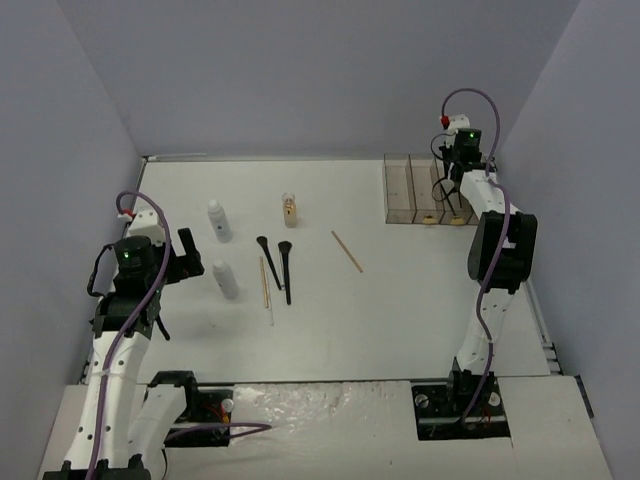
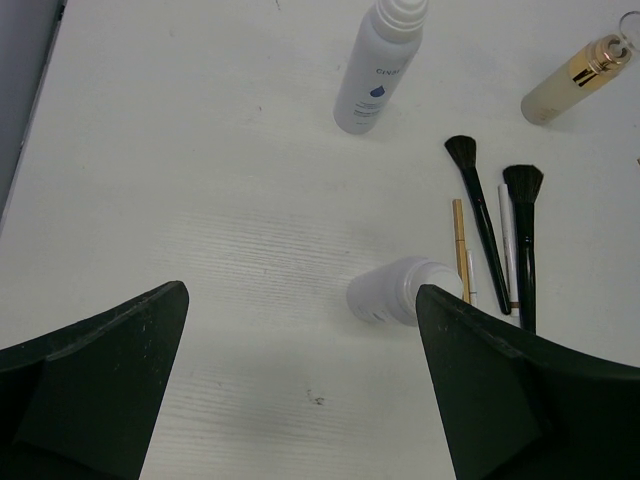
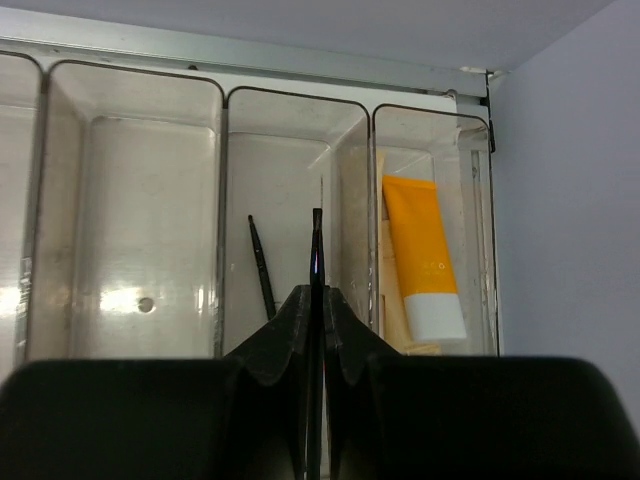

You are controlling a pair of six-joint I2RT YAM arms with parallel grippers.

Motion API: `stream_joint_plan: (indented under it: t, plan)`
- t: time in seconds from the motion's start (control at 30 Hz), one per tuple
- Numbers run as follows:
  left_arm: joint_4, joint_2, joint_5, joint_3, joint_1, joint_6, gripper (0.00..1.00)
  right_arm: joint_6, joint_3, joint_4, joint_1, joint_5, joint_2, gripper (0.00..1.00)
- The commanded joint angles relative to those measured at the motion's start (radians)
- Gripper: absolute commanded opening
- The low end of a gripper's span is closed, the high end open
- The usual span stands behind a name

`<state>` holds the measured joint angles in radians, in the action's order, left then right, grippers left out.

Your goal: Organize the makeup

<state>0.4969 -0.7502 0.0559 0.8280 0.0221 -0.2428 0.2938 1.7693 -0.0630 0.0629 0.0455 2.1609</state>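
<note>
Our right gripper (image 3: 316, 300) pinches a thin black pencil (image 3: 316, 235), its long axis pointing to 12 o'clock, over the clear box (image 3: 150, 90). Our left gripper (image 2: 302, 300) hangs spread near a white bottle (image 2: 395, 290).

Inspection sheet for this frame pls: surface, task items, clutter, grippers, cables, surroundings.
Surface: white table, one small dark speck.
Job's things: far white bottle, near white bottle, glass bottle, two black brushes and thin pencils loose on the table; orange tube and a black pencil in the clear organizer.
Clutter: nothing seen.
Grippers: left gripper open by the near white bottle; right gripper shut on a second black pencil over the organizer.
Cables: purple cables loop along both arms.
Surroundings: plain walls on three sides.
</note>
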Motion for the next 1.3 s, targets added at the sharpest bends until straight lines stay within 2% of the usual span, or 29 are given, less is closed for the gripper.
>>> stream_joint_plan:
  t: [0.0,0.3,0.33,0.6,0.67,0.8,1.0,1.07,1.13,1.27]
  plan:
    - [-0.037,-0.025,0.017,0.062,0.016,0.0,0.97,0.024,0.07,-0.128,0.025,-0.027,0.042,0.0]
    - [-0.038,-0.042,0.024,0.063,0.023,0.0,0.97,0.005,0.066,-0.172,0.043,-0.07,0.095,0.01]
    - [-0.038,-0.042,0.024,0.063,0.024,0.0,0.97,0.005,0.068,-0.169,0.043,-0.074,0.095,0.03]
    - [-0.042,-0.033,0.029,0.062,0.024,-0.001,0.97,-0.022,0.072,-0.148,0.041,-0.072,0.03,0.43]
    - [-0.043,-0.033,0.035,0.062,0.023,-0.002,0.97,-0.038,0.07,-0.126,0.03,-0.077,-0.014,0.47]
    - [-0.047,-0.014,0.028,0.06,0.024,-0.003,0.97,-0.11,0.009,-0.094,-0.019,-0.136,-0.139,0.48]
    - [-0.046,-0.003,0.018,0.055,0.024,-0.003,0.97,-0.262,-0.22,-0.077,-0.269,-0.105,-0.381,0.5]
    - [-0.049,0.005,0.011,0.052,0.024,-0.003,0.97,-0.298,-0.309,-0.082,-0.366,-0.061,-0.417,0.5]
    - [-0.05,0.013,0.007,0.049,0.025,-0.006,0.97,-0.388,-0.375,-0.104,-0.526,0.04,-0.451,0.5]
    - [-0.054,0.029,0.004,0.045,0.024,-0.006,0.97,-0.543,-0.489,-0.183,-0.755,0.171,-0.459,0.51]
